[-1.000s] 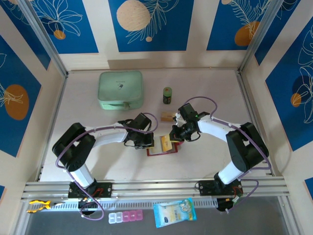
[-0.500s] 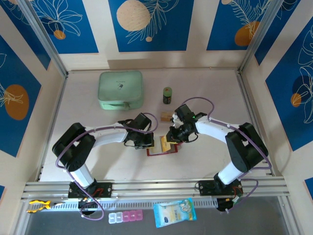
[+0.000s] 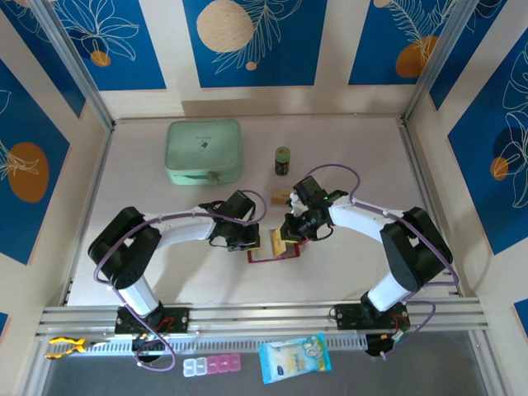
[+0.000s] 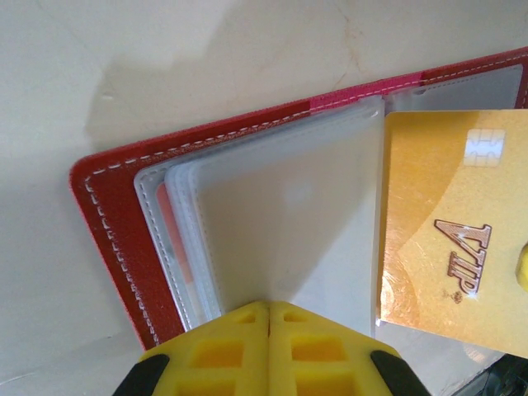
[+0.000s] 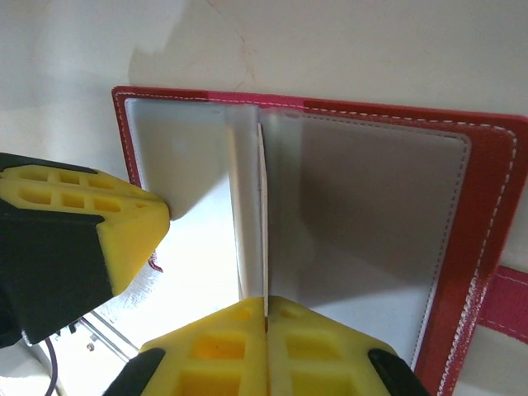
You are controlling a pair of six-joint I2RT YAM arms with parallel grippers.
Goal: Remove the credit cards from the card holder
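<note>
On the table, between the two arms, the dark-red card holder lies open. We see the left gripper clenched shut, its tips on the clear sleeves. The right gripper, likewise clamped, pinches a gold credit card by its edge — lettered "VIP".

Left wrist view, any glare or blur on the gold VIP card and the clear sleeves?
Left wrist view: the yellow-orange plastic VIP card is sharp, with readable lettering, and its chip glints white. The clear plastic sleeves look hazy, with one soft highlight.
</note>
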